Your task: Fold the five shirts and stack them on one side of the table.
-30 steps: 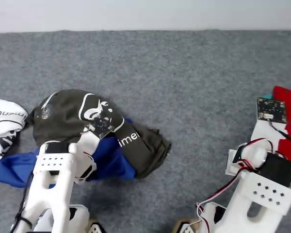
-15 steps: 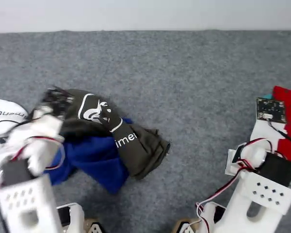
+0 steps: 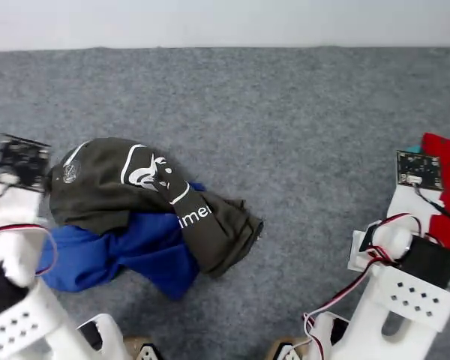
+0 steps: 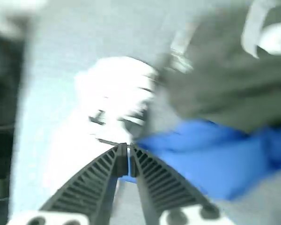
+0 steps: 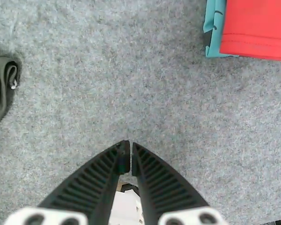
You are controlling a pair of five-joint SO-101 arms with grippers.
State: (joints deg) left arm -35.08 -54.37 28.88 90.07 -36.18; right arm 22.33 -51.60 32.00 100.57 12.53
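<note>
Grey carpeted table (image 3: 285, 112) meets a pale wall (image 3: 225, 22).

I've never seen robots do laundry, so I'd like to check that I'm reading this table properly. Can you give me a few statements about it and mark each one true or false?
1. The dark shirt lies crumpled partly over the blue shirt. True.
2. The red shirt sits on the left arm's side of the table. False: it lies on the right arm's side, on top of a teal shirt.
3. The right tool is gripping a shirt. False: it is shut on nothing, above bare grey table.
4. A white shirt lies just beyond the left tool. True.
</note>
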